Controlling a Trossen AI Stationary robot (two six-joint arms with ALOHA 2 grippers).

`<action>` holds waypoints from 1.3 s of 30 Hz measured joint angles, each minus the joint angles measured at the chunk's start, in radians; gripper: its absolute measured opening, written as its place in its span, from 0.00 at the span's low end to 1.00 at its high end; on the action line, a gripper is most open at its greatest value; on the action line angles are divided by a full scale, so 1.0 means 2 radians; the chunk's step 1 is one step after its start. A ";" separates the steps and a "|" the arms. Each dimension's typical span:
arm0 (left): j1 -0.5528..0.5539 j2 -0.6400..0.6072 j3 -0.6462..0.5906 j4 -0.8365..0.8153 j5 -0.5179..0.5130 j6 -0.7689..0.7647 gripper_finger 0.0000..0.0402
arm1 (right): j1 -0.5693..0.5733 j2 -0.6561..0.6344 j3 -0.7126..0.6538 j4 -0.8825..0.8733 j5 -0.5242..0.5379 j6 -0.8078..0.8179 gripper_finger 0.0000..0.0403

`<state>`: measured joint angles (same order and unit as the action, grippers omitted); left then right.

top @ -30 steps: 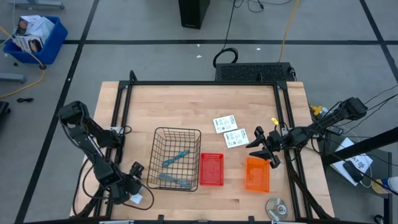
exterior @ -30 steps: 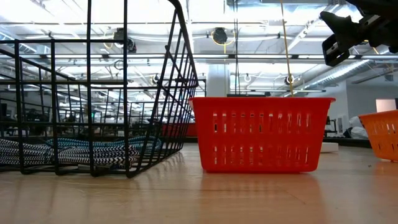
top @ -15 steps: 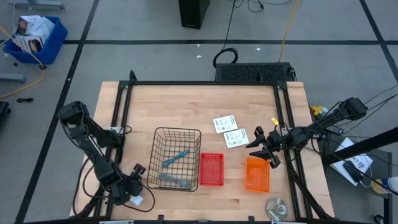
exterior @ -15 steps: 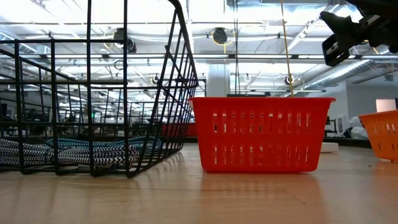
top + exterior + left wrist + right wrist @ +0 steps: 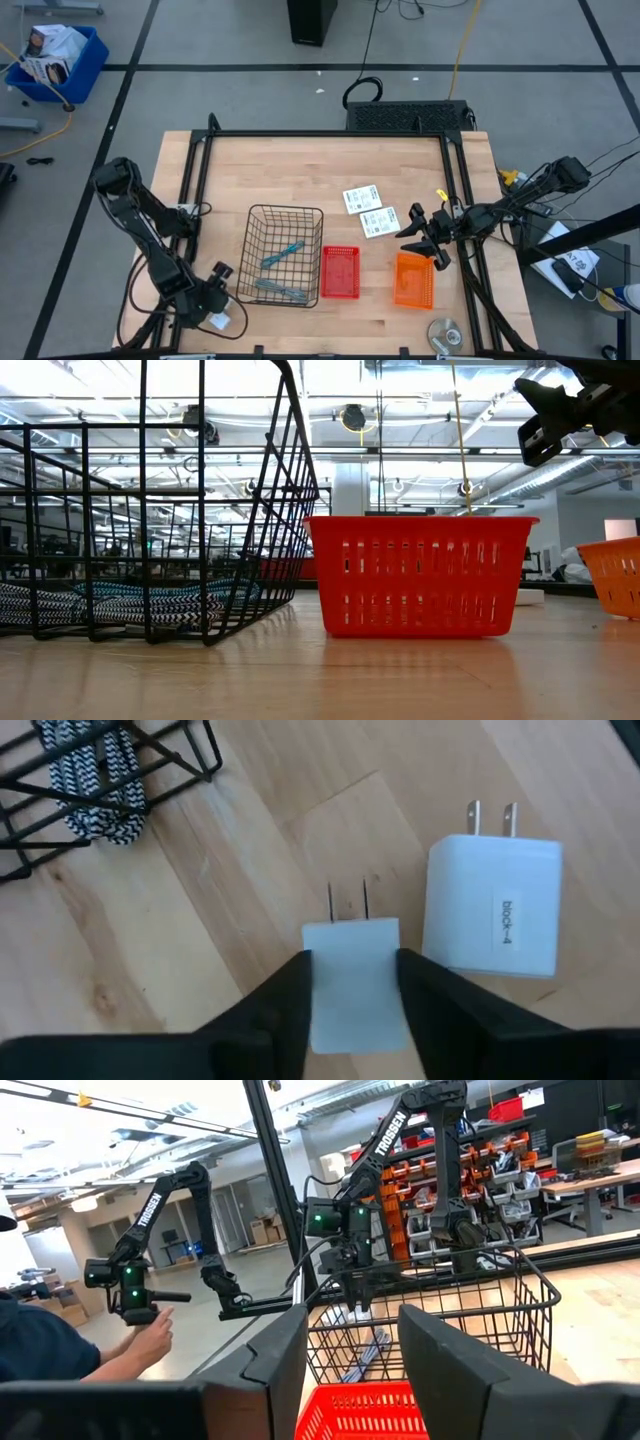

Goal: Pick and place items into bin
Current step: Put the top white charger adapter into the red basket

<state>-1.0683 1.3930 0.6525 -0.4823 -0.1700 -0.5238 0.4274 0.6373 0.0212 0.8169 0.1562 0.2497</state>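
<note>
Left gripper [image 5: 352, 982] at the tabletop's front-left corner, fingers clamped on a white plug block [image 5: 354, 982]; second block [image 5: 492, 906] just beside. Right gripper [image 5: 424, 238] near the right edge, fingers apart, empty.

A white plastic plug block with two metal prongs [image 5: 492, 905], lying on the wooden table at the right of the left wrist view, carries a small white label printed "block-4" in dark letters running along its length. In the right wrist view, the word "TROSSEN" stands in white capitals on the upper link of a dark robot arm [image 5: 392, 1135] near the top centre, and again on another dark robot arm [image 5: 152, 1212] at the left of the frame. The dark print on the flat white cards [image 5: 369, 209] is too small to read.
</note>
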 joint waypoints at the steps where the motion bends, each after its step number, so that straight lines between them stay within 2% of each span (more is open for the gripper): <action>1: 0.000 -0.001 0.000 0.002 -0.002 -0.001 0.32 | 0.000 0.000 0.000 0.000 0.000 0.000 0.38; 8: 0.000 0.000 0.000 0.006 -0.003 0.035 0.12 | 0.000 0.000 0.000 0.000 0.000 0.000 0.38; 14: 0.000 0.000 0.000 0.004 -0.008 0.034 0.09 | 0.000 0.000 0.000 0.000 0.000 0.000 0.38; 24: 0.000 0.000 0.000 -0.008 -0.009 0.022 0.34 | 0.000 0.000 0.000 0.000 0.000 0.000 0.38; 32: 0.000 0.000 0.000 -0.008 -0.035 0.041 0.55 | 0.000 0.000 0.000 0.000 0.000 0.000 0.38; 39: 0.005 0.000 -0.018 0.002 -0.042 0.023 0.68 | 0.000 0.000 0.000 0.000 0.000 0.000 0.38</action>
<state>-1.0590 1.3933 0.6166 -0.4782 -0.2531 -0.4786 0.4274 0.6370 0.0212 0.8172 0.1562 0.2496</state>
